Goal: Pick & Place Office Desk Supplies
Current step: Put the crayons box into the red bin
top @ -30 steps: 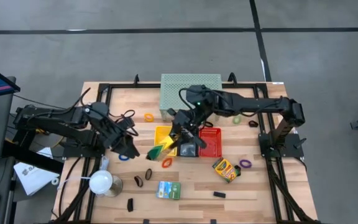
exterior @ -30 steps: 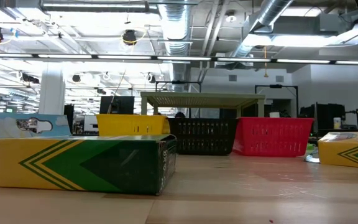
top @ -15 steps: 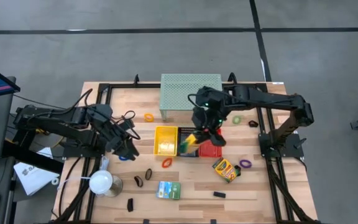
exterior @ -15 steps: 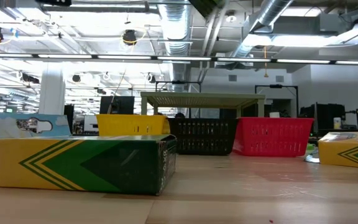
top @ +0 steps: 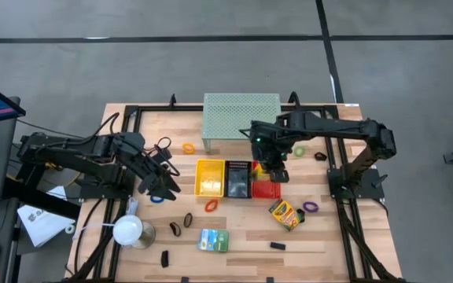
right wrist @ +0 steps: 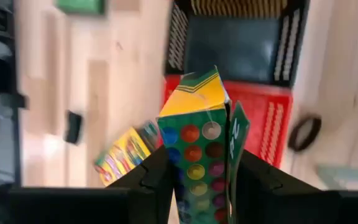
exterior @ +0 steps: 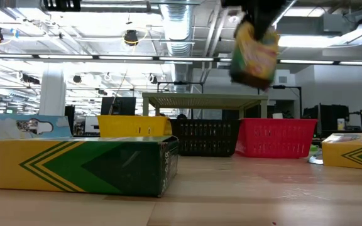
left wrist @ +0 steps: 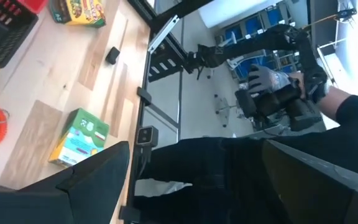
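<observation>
The right gripper hangs above the red basket, its fingers clenched on a yellow-green crayon box held clear of the tabletop. In the low view that box hangs in the air above the red basket, tilted and well above the rim. The red basket stands in a row with a black basket in the middle and a yellow basket at the far side, all 3 just in front of the pale green mesh shelf.

The left gripper waits over the left part of the tabletop, its fingers spread and grasping nothing.

A 2nd crayon box lies on the tabletop near the red basket, with a purple ring band just beside it. A green-white box lies nearer the front edge, an orange-red ring band in front of the yellow basket, and a small black clip toward the front right. A white lamp-like object stands at the front left.
</observation>
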Controlling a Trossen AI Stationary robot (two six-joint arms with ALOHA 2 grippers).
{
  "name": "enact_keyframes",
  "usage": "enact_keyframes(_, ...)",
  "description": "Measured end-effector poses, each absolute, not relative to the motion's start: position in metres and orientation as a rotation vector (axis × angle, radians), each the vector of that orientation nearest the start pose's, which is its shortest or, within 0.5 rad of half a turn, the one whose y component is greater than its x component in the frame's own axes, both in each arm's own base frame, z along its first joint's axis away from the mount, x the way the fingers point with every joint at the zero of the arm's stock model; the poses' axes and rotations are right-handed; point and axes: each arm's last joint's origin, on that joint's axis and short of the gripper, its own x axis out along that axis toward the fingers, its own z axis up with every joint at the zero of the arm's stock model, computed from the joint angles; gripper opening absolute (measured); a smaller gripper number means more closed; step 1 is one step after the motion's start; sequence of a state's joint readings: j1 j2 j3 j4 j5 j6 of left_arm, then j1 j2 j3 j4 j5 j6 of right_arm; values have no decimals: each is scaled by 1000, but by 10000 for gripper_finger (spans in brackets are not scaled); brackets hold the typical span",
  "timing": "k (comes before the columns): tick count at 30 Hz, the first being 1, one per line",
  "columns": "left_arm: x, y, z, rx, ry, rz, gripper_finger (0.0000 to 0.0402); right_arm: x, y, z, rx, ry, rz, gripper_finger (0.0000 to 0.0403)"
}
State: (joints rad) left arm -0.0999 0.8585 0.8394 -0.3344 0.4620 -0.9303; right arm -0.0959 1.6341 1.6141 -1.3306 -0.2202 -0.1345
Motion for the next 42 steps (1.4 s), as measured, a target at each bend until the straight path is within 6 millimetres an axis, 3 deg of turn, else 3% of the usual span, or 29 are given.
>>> enact_keyframes(7, 184, -31, 322, -949, 609, -344, 363, 293, -35, 287, 139, 1472, 141, 117)
enact_keyframes(13, 185, -32, 321, -947, 611, -344, 363, 298, -41, 263, 158, 1422, 89, 117)
enact_keyframes(32, 185, -31, 322, -949, 604, -334, 360, 306, -49, 258, 124, 1364, -4, 117)
enact_keyframes(42, 186, -31, 322, -951, 595, -330, 360, 315, -57, 235, 143, 1448, -3, 117)
